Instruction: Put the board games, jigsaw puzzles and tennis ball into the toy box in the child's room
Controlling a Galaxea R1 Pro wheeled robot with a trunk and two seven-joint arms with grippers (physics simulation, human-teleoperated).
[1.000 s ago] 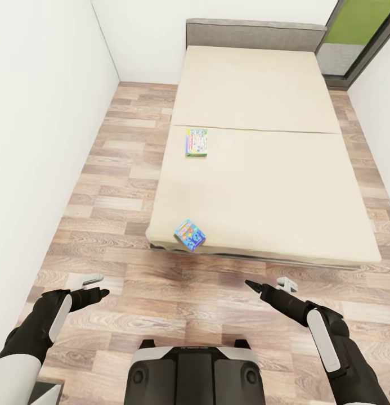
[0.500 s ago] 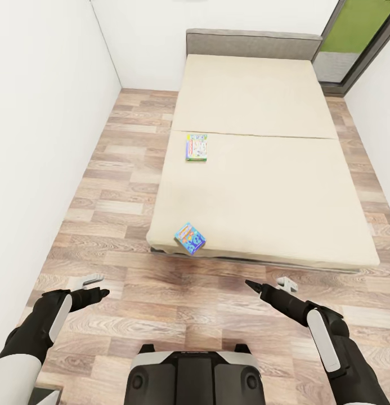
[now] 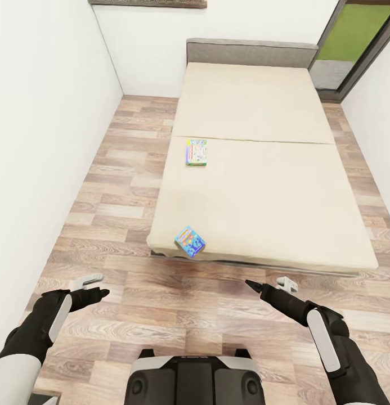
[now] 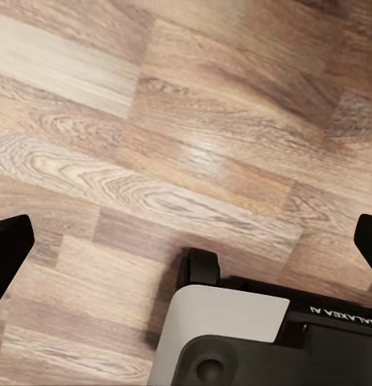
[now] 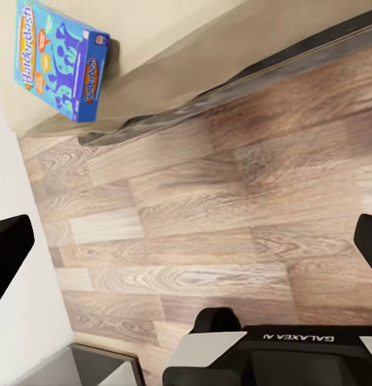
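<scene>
Both end effectors, left (image 3: 93,286) and right (image 3: 268,287), spread, empty.

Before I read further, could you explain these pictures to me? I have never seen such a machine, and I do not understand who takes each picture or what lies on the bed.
This is a simulated wheeled robot with two arms. The large picture comes from a camera on its head, looking down: the left gripper and right gripper reach forward over the wood-plank floor, both open and holding nothing. Ahead stands the bed with its beige sheet. Two board games lie on it: a blue one at the near edge and a pale one farther up. The two small pictures come from cameras near each gripper. The left one looks at the floor and the robot's base; the right one also catches the blue game on the bed's edge.
</scene>
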